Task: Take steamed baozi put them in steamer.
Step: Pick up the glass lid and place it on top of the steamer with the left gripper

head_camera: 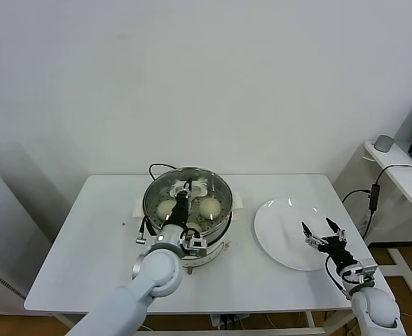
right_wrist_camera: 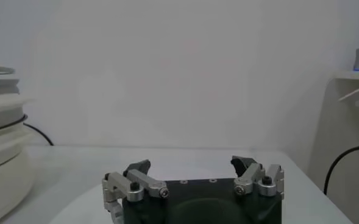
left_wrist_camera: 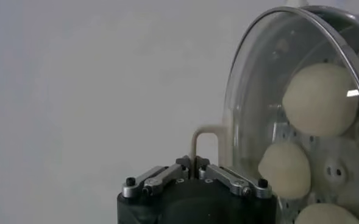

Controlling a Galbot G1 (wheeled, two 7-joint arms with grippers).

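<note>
White matte table against a plain pale wall. Steamer sits centre-left on it: round shiny stainless pot, perforated metal tray inside, white base, black cord looping out at the far side. Steamed baozi lie in the pot, smooth, round, cream-white; head view shows two clearly plus part of another near the front rim.

Left gripper is over the steamer, jaws pinched shut on the beige handle of a clear glass lid with a metal rim. Lid looks lifted or tilted over the pot; cannot tell whether its edge touches the rim.

Flat round glossy white plate lies to the right of the steamer, apart from it, bare. Right gripper hovers over the plate's right side, fingers spread wide, holding nothing.

Left wrist view only: thin looped handle clamped between dark fingertips, three buns seen through the glass, round holes in the tray. Right wrist view only: both spread fingers against the table top, white steamer base and cord at its edge. Head and right wrist views: small side shelf at far right with a grey object.
</note>
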